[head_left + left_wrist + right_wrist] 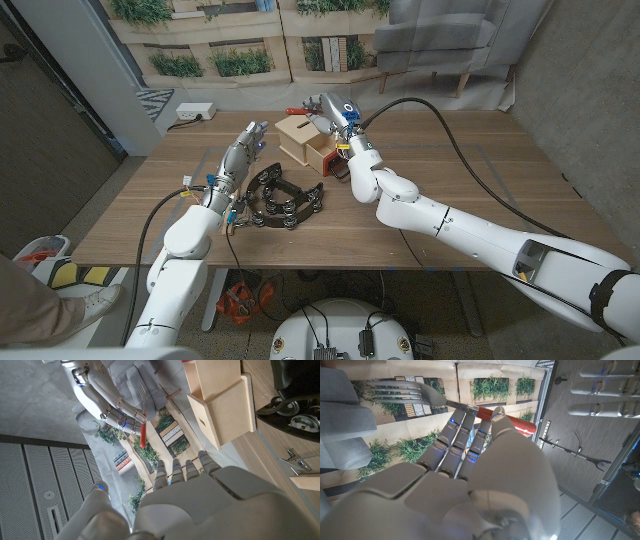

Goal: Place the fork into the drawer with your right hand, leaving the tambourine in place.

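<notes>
My right hand (335, 112) is raised above the small wooden drawer box (297, 137) and holds the fork (299, 110) by its red handle. The right wrist view shows the metal tines (405, 392) sticking out past my fingers (460, 435), with the red handle (515, 423) in my grip. From the left wrist view, the fork (142, 430) hangs from my right hand (107, 397) beyond the box, whose drawer (225, 412) is pulled open. The black tambourine (281, 201) lies on the table in front of the box. My left hand (243, 150) stands beside it, fingers straight, holding nothing.
The open drawer (320, 157) juts toward my right arm. A white power strip (196, 112) sits at the table's far left corner. A grey sofa (450, 35) is printed on the cloth behind the table (480, 170). A person's leg and shoe (40, 290) show at the lower left.
</notes>
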